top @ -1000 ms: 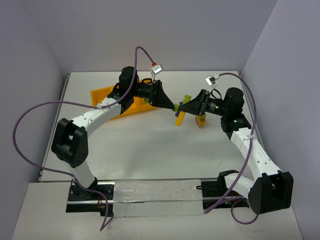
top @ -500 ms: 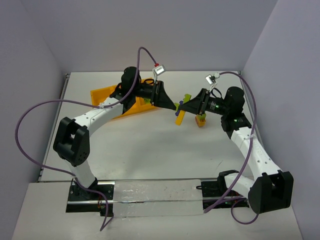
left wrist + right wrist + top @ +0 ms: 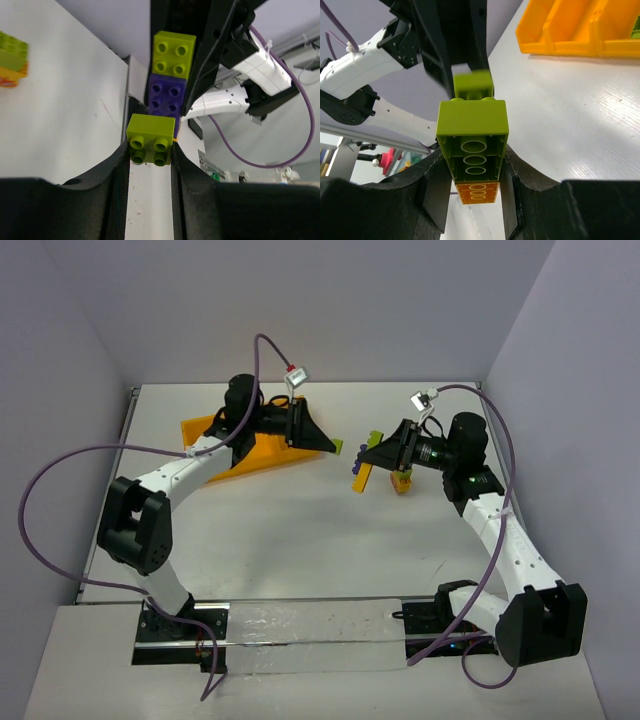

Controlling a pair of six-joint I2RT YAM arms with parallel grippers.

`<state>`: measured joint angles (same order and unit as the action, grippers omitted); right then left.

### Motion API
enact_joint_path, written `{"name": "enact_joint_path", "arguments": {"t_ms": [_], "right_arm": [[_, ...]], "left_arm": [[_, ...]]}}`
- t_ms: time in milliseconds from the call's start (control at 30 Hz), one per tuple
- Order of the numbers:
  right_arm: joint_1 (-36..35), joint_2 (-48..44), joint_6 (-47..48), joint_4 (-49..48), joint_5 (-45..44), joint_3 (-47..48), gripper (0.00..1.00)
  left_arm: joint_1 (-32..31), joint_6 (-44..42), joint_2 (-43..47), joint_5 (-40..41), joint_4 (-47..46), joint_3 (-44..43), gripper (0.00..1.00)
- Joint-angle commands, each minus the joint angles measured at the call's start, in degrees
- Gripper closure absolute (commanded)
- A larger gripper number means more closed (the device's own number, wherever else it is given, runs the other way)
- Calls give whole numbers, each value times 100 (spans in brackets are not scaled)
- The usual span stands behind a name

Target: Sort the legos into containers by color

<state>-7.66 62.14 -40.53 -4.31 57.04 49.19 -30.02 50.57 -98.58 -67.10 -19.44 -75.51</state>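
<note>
Lime brick [image 3: 150, 144] is pinched in the left gripper [image 3: 150, 159], held above the table [image 3: 300, 530], between the tray [image 3: 205, 427] and the right gripper [image 3: 370, 454]. Right gripper is clamped on a tilted stack [image 3: 472, 135] of lime, purple and orange-yellow bricks. Brick and stack are near each other but apart in the top view. A lime-on-orange pair [image 3: 402, 480] rests on the table just beside the right gripper. Tray lies far left, partly under the left arm.

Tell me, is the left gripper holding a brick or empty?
Holding one: the left gripper is shut on a lime green brick, clamped between its jaws.
</note>
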Motion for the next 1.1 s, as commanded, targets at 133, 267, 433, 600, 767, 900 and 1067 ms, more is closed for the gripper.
{"name": "enact_joint_path", "arguments": {"t_ms": [133, 267, 433, 600, 767, 900, 1067], "right_arm": [[45, 28, 319, 277, -138, 393, 100], [36, 53, 975, 1543, -1407, 818, 100], [45, -86, 1131, 2425, -3275, 903, 100], [45, -176, 915, 2319, -3529, 717, 100], [45, -227, 921, 2403, -3623, 700, 100], [45, -255, 1023, 2570, -3695, 739, 100], [40, -260, 1055, 2623, -3653, 780, 100]], "left_arm": [[382, -1111, 649, 287, 1288, -8, 100], [687, -1778, 646, 1969, 3107, -396, 100], [683, -2020, 171, 5787, 4779, -1311, 100], [493, -2121, -654, 6758, 5198, -2135, 100], [354, -2115, -1568, 7552, 5517, -3075, 100], [286, -2124, -2163, 8053, 5647, -3661, 100], [286, -2095, -2528, 8075, 5571, -3790, 96]]}}
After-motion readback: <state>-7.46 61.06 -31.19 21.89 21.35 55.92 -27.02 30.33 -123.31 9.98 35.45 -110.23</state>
